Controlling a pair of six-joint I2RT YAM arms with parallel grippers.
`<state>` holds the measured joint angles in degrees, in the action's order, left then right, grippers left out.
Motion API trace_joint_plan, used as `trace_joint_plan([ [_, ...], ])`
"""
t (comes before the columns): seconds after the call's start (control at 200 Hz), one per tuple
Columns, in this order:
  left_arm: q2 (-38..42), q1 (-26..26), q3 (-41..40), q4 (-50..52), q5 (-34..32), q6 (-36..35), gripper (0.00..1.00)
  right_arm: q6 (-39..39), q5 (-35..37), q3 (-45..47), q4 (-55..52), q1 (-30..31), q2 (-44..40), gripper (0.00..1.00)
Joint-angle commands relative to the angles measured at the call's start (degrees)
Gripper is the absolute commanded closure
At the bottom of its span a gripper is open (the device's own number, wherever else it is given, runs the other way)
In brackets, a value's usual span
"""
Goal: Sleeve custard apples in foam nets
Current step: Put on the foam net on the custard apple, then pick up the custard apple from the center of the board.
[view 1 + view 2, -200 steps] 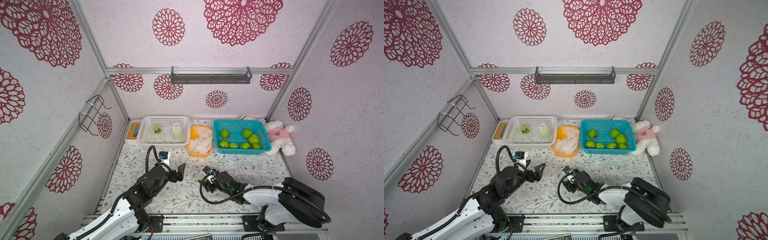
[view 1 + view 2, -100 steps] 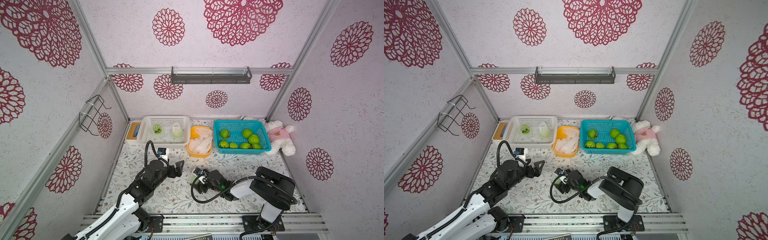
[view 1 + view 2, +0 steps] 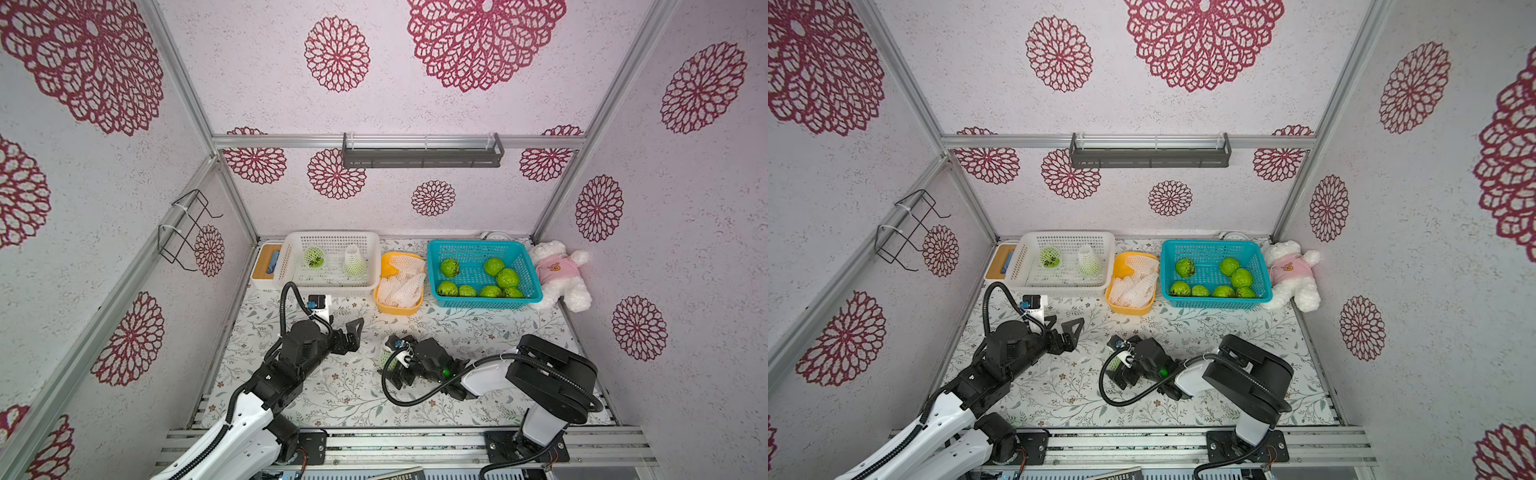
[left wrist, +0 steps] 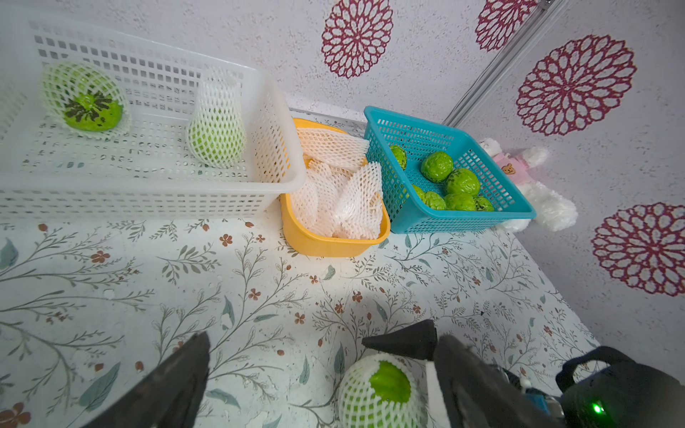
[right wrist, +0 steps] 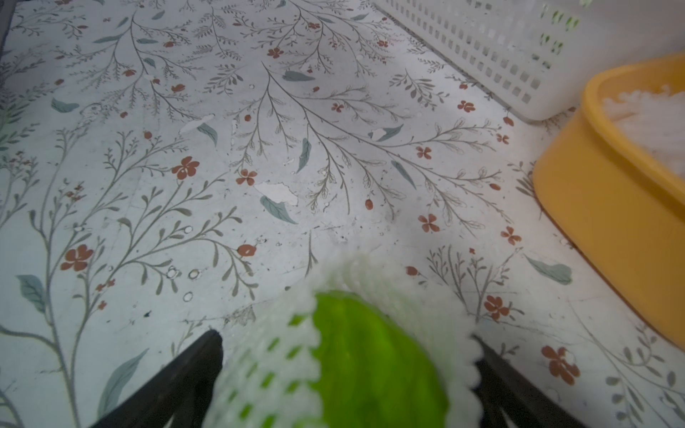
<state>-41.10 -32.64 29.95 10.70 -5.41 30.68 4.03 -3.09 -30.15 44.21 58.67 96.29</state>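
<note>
A custard apple (image 4: pixel 378 392) already wearing its foam net lies on the tabletop (image 3: pixel 332 386) in front of the yellow tub (image 3: pixel 398 309), on the robot's side of it. The right gripper (image 5: pixel 346 339) straddles this fruit with its jaws spread wide and not visibly squeezing it. The left gripper (image 3: pixel 345 326) hangs nearby, further to the tub's left, fully spread and holding nothing. Spare foam nets (image 3: pixel 401 278) fill the tub. Touching the tub's right side, a teal basket (image 3: pixel 484 301) holds bare custard apples (image 3: pixel 508 277). On its left, a white basket (image 3: pixel 332 289) holds two sleeved fruits (image 3: pixel 314 257).
</note>
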Motion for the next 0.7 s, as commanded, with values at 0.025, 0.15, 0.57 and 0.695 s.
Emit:
trace_joint_plan([
  [0.025, 0.75, 0.64, -0.48, 0.11, -0.22, -0.05, 0.03, 1.59, 1.15, -1.57, -1.67, 0.48, -3.83, 0.01],
  [0.15, 0.59, 0.70, -0.33, 0.20, -0.34, -0.19, 0.03, 1.94, 2.65, -2.55, -4.30, 0.48, -5.94, 0.01],
  [0.57, 0.36, 0.74, 0.02, 0.69, -1.03, -0.46, 0.03, 0.14, 0.81, -5.33, -11.94, 0.41, -6.49, 0.25],
  [0.695, 0.67, 0.71, -0.07, 0.87, -1.20, -0.47, 0.03, -0.85, 0.97, -3.42, -12.13, 0.42, -8.23, 0.32],
])
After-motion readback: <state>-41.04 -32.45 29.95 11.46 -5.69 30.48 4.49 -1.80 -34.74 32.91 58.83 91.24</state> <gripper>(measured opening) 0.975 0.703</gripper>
